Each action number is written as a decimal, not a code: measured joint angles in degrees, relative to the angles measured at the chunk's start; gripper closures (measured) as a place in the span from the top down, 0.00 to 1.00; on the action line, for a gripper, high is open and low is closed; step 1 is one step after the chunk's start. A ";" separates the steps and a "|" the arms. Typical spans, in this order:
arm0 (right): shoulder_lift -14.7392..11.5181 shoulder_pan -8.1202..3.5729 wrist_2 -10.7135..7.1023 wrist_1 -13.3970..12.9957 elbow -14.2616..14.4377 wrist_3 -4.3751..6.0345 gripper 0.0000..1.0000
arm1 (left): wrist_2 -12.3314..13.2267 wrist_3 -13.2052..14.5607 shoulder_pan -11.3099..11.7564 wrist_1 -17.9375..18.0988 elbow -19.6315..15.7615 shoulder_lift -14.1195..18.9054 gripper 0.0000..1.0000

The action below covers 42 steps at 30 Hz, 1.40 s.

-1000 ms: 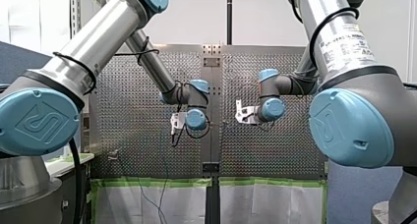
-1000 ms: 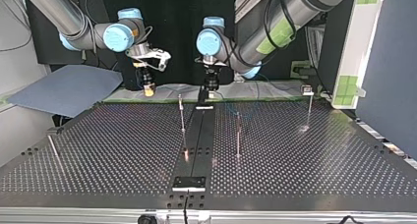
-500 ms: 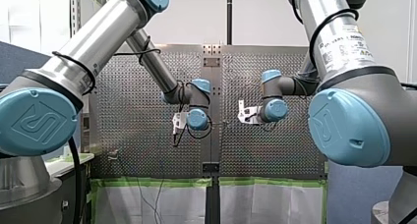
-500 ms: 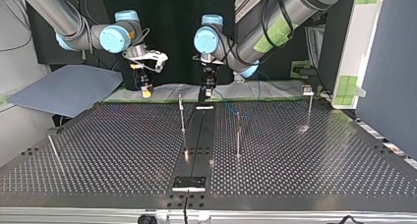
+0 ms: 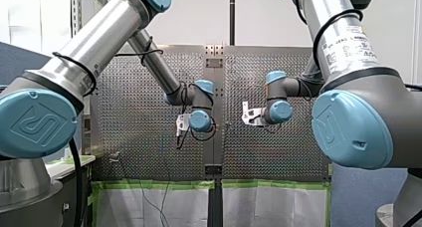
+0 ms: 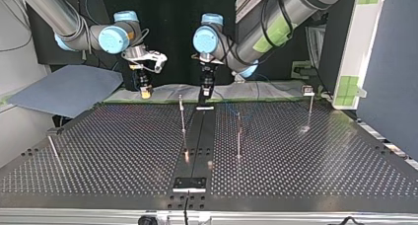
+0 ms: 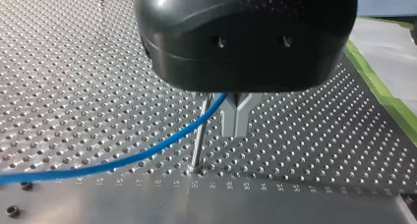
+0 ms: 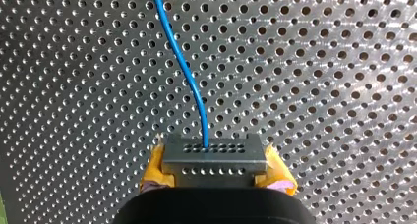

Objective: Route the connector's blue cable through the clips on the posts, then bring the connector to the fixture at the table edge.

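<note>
One connector (image 8: 211, 153) on blue cable (image 8: 189, 76), held above the perforated table (image 8: 319, 86).
Likely light and rigid, best taken by its short ends, as the right gripper (image 8: 214, 165) clamps it between yellow pads (image 8: 153, 162); grey block, rows of pin holes. Cable looks thin, limp, running off to the left gripper (image 7: 236, 117), metal fingers (image 7: 228, 121) pinched on it beside a post (image 7: 199, 140).

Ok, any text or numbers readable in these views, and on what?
"20", "21", "22": in a row of numbers engraved along the table edge, left wrist view.
White label on my right arm, front view: print too blurred to read.
Blue joint caps: embossed logo, no legible letters.
</note>
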 joint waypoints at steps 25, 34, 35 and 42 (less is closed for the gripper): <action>0.00 -0.41 -0.18 -0.06 -0.24 0.20 0.00 | 0.62 -2.30 -1.84 -6.23 7.11 -3.45 0.00; 0.00 -0.94 -0.13 -0.32 -0.39 0.44 0.00 | 1.12 -3.12 -1.60 -5.82 7.29 -3.56 0.00; 0.00 -1.02 -0.13 -0.35 -0.38 0.45 0.00 | 1.19 -3.13 -1.57 -5.72 7.31 -3.61 0.00; 0.08 -1.26 -0.13 -0.64 -0.39 0.45 0.00 | 1.50 -3.14 -1.44 -5.40 7.46 -4.77 0.00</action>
